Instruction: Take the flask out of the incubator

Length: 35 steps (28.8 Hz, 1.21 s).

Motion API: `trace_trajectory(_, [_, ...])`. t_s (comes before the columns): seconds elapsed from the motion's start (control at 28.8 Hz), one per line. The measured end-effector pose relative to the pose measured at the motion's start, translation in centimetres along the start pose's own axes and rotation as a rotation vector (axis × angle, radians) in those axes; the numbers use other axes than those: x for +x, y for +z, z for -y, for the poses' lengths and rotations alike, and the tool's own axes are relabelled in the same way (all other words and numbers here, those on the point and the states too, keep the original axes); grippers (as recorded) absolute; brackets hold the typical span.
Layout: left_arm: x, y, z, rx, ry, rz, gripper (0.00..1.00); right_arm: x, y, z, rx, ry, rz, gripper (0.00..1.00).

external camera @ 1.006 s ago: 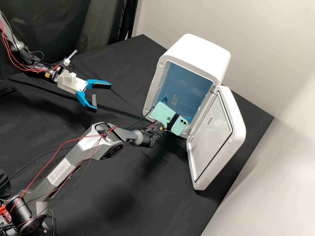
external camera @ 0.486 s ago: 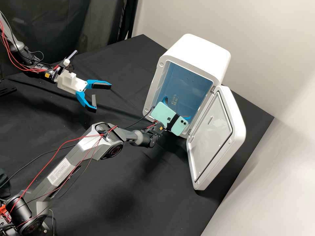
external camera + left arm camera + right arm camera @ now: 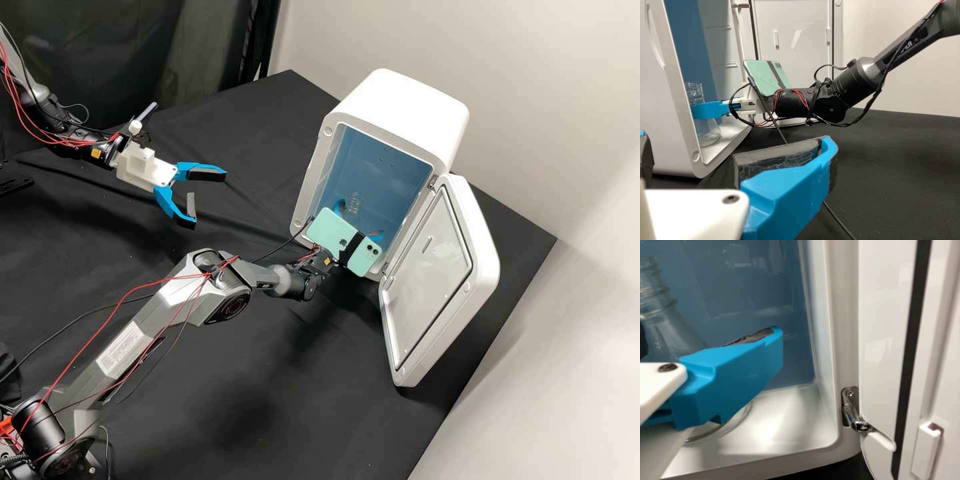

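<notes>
The white incubator (image 3: pixel 400 110) stands with its door (image 3: pixel 437 280) swung open and its blue inside showing. A clear glass flask (image 3: pixel 355 202) (image 3: pixel 699 116) (image 3: pixel 662 307) stands upright on its floor. My right gripper (image 3: pixel 690 365) is inside the chamber, open, with the flask between its fingers (image 3: pixel 710 109); I cannot tell whether they touch the glass. The mint phone (image 3: pixel 343 241) on that wrist hides most of the gripper in the high view. My left gripper (image 3: pixel 193 195) hangs open and empty above the bench, well to the left of the incubator.
The open door stands out to the right of the chamber, near the bench's right edge (image 3: pixel 467 373). The right arm's elbow (image 3: pixel 213 293) and red cables stretch across the middle of the black bench (image 3: pixel 280 400). A hinge latch (image 3: pixel 855 415) sits at the door frame.
The right gripper has shifted slightly around the flask inside the chamber. The left arm has kept still.
</notes>
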Motion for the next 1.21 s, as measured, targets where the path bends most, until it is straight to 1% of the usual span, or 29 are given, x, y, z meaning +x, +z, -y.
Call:
trace_trajectory(0.17, [-0.07, 0.06, -0.22, 0.001, 0.007, 0.001, 1.0, 0.0, -0.03, 0.01, 0.0, 0.003, -0.009, 0.0])
trace_trajectory(0.31, [-0.07, 0.06, -0.22, 0.001, 0.007, 0.001, 1.0, 0.03, 0.23, 0.27, 0.004, 0.003, -0.017, 0.0])
trace_trajectory(0.45, [-0.05, 0.18, -0.19, 0.002, 0.006, 0.005, 1.0, 0.03, 0.23, 0.3, 0.005, 0.006, -0.025, 0.0])
trace_trajectory(1.21, [-0.02, 0.33, -0.16, 0.002, 0.005, 0.01, 1.0, 0.03, 0.18, 0.28, 0.005, 0.008, -0.031, 0.0])
